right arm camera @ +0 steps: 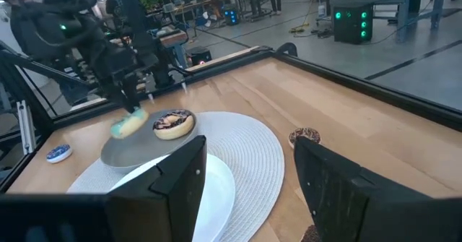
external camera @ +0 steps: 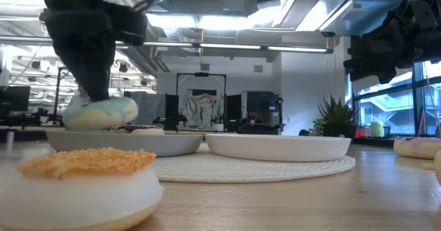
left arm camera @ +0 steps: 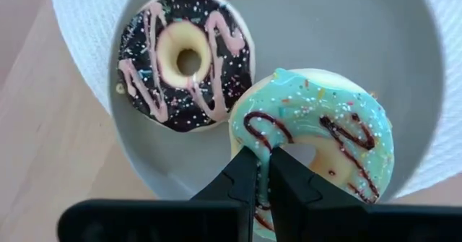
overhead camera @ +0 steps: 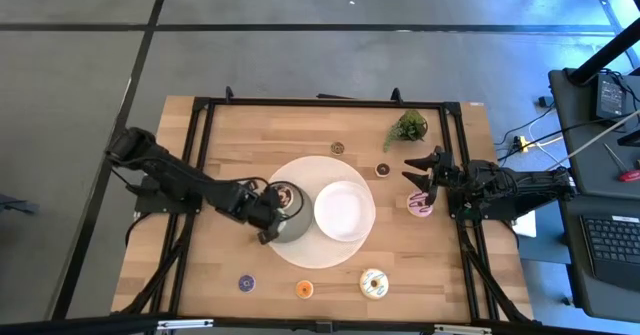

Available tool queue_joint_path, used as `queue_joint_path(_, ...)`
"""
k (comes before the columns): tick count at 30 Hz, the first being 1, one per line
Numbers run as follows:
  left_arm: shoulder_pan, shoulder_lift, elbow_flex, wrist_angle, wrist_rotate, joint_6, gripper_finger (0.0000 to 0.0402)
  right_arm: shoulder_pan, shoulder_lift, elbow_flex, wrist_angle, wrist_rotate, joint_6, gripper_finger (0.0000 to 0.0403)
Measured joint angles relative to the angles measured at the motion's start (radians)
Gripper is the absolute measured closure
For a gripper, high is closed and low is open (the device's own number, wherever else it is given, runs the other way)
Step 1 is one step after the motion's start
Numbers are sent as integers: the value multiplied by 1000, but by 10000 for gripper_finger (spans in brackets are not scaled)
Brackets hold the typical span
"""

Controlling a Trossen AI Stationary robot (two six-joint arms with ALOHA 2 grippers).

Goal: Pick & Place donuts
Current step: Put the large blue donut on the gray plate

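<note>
My left gripper (overhead camera: 268, 218) is shut on the green-iced donut (left arm camera: 317, 137) over the grey plate (left arm camera: 404, 68). The chocolate donut (left arm camera: 184, 58) lies flat in that plate. My right gripper (right arm camera: 249, 191) hangs open above the table's right side, just beyond the pink donut (overhead camera: 420, 203), which lies on the wood. The cream donut (overhead camera: 373, 283), orange mini (overhead camera: 305, 289) and purple mini (overhead camera: 246, 283) lie near the near edge. Two brown minis (overhead camera: 338, 147) (overhead camera: 382, 169) lie farther back. My left gripper pinches the green donut's ring (left arm camera: 262, 166) on one side, one finger (left arm camera: 242, 177) at the outer edge and the other (left arm camera: 292, 184) on the hole's side. The fingers point down from above. The donut (external camera: 103, 112) sits tilted just above the grey plate (external camera: 124, 143).
The grey plate and a white plate (overhead camera: 345, 210) sit side by side on a round white placemat (overhead camera: 300, 255). A small green plant (overhead camera: 407, 127) stands at the far right. A black frame (overhead camera: 200, 175) edges the wooden table. Bare wood lies at the near left.
</note>
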Motion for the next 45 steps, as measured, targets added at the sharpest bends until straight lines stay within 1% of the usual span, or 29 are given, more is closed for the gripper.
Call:
queue_joint_path(4, 26, 29, 0, 53, 30, 37, 383, 0, 0, 0, 0, 0, -2, 192)
queue_joint_path(9, 43, 57, 1, 166, 119, 44, 382, 0, 0, 0, 0, 0, -2, 192)
queue_joint_path(19, 45, 107, 1, 179, 117, 52, 381, 0, 0, 0, 0, 0, -2, 192)
queue_joint_path(31, 53, 111, 1, 178, 118, 53, 355, 0, 0, 0, 0, 0, -2, 192)
queue_joint_path(35, 52, 111, 1, 178, 118, 53, 335, 0, 0, 0, 0, 0, -2, 192)
queue_joint_path(40, 53, 107, 1, 176, 118, 53, 294, 0, 0, 0, 0, 0, -2, 192)
queue_joint_path(45, 53, 70, 1, 143, 118, 58, 265, 0, 0, 0, 0, 0, -2, 192)
